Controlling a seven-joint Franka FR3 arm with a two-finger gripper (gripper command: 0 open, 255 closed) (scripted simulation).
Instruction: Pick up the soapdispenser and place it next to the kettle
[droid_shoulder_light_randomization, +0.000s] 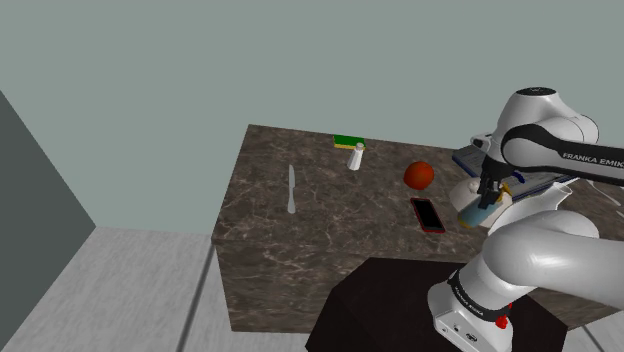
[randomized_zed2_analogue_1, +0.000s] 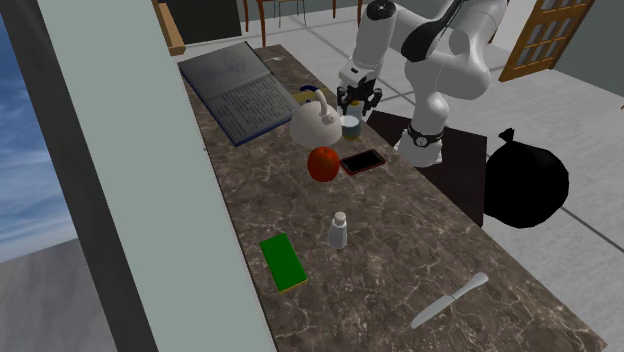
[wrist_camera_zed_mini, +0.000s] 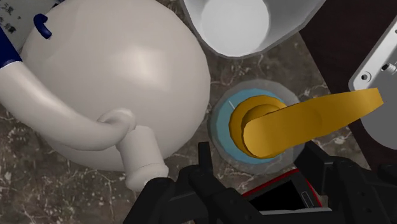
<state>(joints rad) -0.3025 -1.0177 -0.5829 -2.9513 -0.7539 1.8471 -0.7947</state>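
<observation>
You are looking at your tool (wrist_camera_zed_mini: 257, 160) hanging with its fingers spread wide, gripping nothing, right over the soap dispenser (wrist_camera_zed_mini: 254, 124). The dispenser is standing upright just beside the white kettle (wrist_camera_zed_mini: 108, 83), near the tabletop (randomized_zed2_analogue_1: 400, 250) edge facing the stand (droid_shoulder_light_randomization: 390, 300).

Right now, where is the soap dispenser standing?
The soap dispenser stands on the counter beside the white kettle, on its right in the second exterior view, beyond the red-edged phone.

One each of kettle (randomized_zed2_analogue_1: 315, 125), soap dispenser (wrist_camera_zed_mini: 267, 127), apple (randomized_zed2_analogue_1: 323, 163), phone (randomized_zed2_analogue_1: 362, 160), knife (randomized_zed2_analogue_1: 450, 301), sponge (randomized_zed2_analogue_1: 283, 262), shaker (randomized_zed2_analogue_1: 338, 231) and open book (randomized_zed2_analogue_1: 235, 90).
</observation>
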